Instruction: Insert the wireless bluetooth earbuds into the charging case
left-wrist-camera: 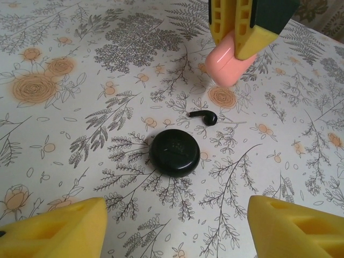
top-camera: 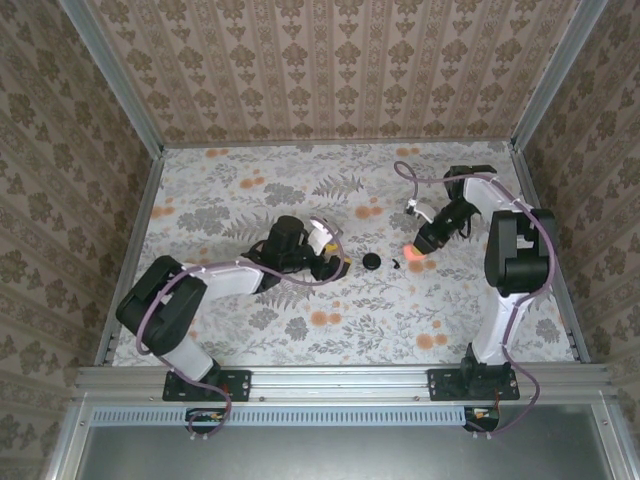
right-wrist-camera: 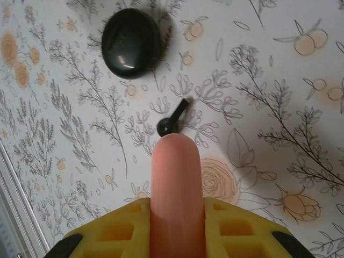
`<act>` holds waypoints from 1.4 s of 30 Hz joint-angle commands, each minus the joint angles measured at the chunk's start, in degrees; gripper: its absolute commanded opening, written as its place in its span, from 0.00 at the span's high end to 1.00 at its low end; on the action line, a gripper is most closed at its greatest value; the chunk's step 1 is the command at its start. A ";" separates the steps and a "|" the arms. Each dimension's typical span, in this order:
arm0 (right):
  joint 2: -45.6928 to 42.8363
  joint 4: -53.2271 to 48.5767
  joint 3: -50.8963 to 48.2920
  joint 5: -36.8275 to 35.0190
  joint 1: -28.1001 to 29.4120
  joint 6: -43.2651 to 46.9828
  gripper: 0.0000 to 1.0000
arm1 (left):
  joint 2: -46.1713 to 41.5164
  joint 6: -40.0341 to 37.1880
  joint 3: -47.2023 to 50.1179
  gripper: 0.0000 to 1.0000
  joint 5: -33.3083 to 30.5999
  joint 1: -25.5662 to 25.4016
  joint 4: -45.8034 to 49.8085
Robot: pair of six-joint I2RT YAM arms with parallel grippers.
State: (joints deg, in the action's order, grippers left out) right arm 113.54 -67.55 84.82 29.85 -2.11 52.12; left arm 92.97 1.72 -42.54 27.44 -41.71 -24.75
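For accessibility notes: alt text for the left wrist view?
The right gripper clamps a pink rounded object at top; one black earbud lies on the floral table close by, a black round disc nearer the camera. The open left gripper frames the bottom.

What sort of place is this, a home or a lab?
Probably a robot test booth: wallpaper-patterned wall panels, a floral-print tabletop, and a white-and-black left arm and right arm bolted to an aluminium rail.
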 commanded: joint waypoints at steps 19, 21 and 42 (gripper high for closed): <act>9.25 -8.34 9.60 -4.25 -1.98 0.44 0.84 | 7.45 -0.93 -9.37 0.34 4.82 -0.78 3.76; 9.35 -8.08 9.50 -4.18 -1.94 0.36 0.83 | 7.32 -0.94 -9.39 0.35 4.54 -0.76 3.82; 10.91 -4.43 11.14 -3.78 -2.90 -1.50 0.71 | 8.50 -3.42 -10.95 0.35 6.52 -0.74 4.14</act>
State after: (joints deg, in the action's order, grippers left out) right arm 123.85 -72.49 94.04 26.09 -4.40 51.05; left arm 101.06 -0.19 -51.53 32.27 -42.04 -21.85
